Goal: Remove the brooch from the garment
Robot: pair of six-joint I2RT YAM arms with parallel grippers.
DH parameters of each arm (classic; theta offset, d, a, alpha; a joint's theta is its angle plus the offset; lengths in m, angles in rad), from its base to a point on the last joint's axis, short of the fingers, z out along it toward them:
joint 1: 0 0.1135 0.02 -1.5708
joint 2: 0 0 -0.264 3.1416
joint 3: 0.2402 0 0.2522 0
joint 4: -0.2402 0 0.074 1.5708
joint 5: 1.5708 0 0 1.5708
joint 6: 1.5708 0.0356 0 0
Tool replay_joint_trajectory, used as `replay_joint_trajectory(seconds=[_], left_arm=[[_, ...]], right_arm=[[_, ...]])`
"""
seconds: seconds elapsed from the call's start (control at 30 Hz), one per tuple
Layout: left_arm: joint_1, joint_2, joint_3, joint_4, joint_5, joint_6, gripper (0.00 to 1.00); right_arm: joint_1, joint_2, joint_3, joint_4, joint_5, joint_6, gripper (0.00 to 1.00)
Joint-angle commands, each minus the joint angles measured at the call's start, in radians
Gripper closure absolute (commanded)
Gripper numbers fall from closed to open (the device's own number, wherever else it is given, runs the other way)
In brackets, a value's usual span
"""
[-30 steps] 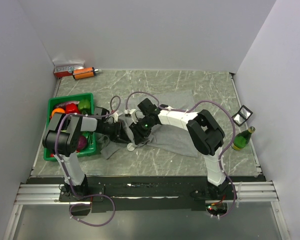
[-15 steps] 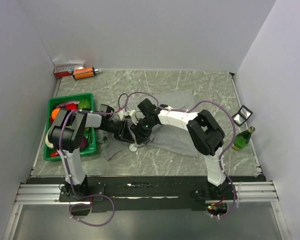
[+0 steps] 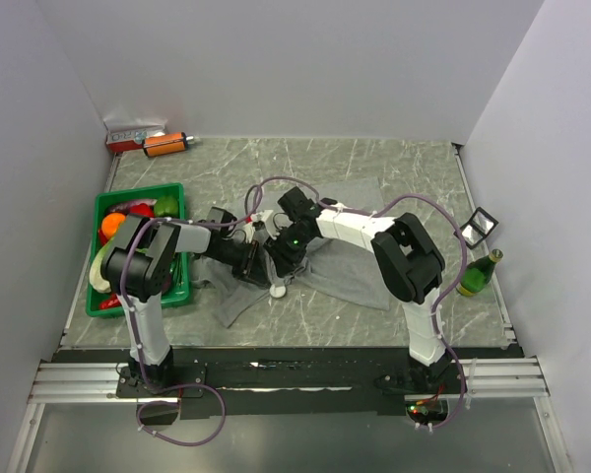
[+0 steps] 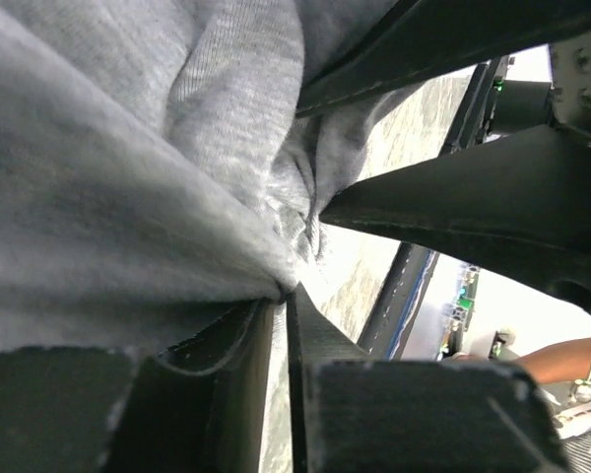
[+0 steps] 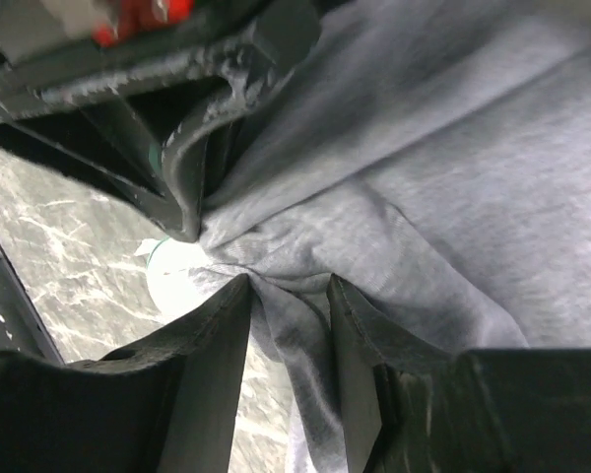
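Observation:
The grey garment [image 3: 350, 268] lies rumpled across the middle of the marble table. The brooch [image 3: 279, 289], a small whitish disc, sits at the garment's near left edge, right below both grippers. My left gripper [image 3: 264, 268] is shut on a pinch of the garment [image 4: 128, 177], its fingertips meeting at the cloth [image 4: 284, 292]. My right gripper [image 3: 284, 258] holds a bunched fold of the garment [image 5: 453, 148] between its fingers [image 5: 284, 286]. In the right wrist view the brooch [image 5: 172, 278] shows just left of my fingers, half under the cloth.
A green crate [image 3: 138, 193] with fruit stands at the left, close behind the left arm. A green bottle [image 3: 478, 273] and a small framed mirror [image 3: 481, 226] are at the right edge. An orange item [image 3: 164, 144] and a red-white box [image 3: 133, 135] lie far left.
Both grippers have moved a little to the right, dragging the garment's left edge along. The brooch has shifted right with the cloth.

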Motion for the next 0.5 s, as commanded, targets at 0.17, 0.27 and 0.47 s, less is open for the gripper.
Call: replay_joint_trajectory(seconds=[0.17,0.27,0.47], left_arm=[[-0.033,0.068,-0.011,0.017,-0.056,-0.066,0.77],[-0.023,0.019,-0.017,0.034,-0.041,-0.075,0.70],[-0.016,-0.044,-0.039,0.042,0.021,-0.069,0.67]], right_arm=[[-0.020,-0.029,0.029,-0.059,0.036,0.000,0.51],[-0.022,-0.069,0.004,-0.045,0.069,0.001,0.50],[-0.017,-0.169,-0.027,-0.033,0.083,0.001,0.44]])
